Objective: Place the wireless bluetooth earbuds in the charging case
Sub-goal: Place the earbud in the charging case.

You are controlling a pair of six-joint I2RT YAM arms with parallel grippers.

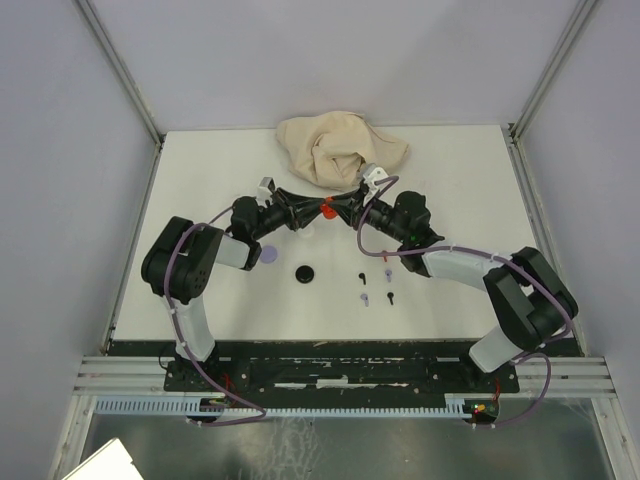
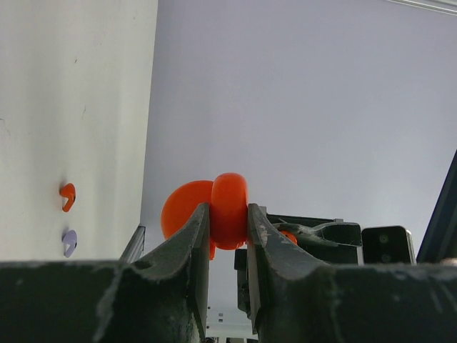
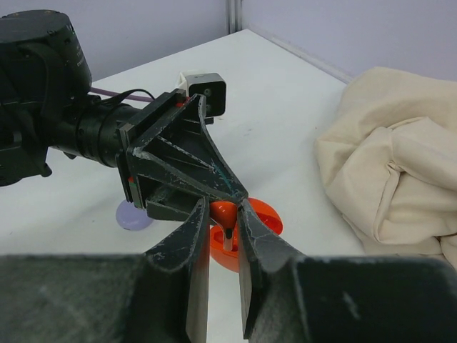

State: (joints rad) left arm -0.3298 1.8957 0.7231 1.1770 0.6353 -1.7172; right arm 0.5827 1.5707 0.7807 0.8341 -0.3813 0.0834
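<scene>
The left gripper (image 2: pixel 228 214) is clamped on the open red round plastic charging case (image 2: pixel 230 193). The right gripper (image 3: pixel 224 213) pinches a red stemmed earbud (image 3: pixel 226 214) between its fingers (image 3: pixel 193 246), apparently not yet seated in the case. Two black earbuds (image 1: pixel 363 276) and two lavender earbuds (image 1: pixel 388 272) lie well apart from both, still to be inserted.

Glossy plastic case (image 2: pixel 228 211) & matt cloth (image 1: pixel 340 148)

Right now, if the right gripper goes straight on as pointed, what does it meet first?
Probably the open red charging case held by the left gripper, directly ahead; the right gripper's red earbud would touch it first.
</scene>
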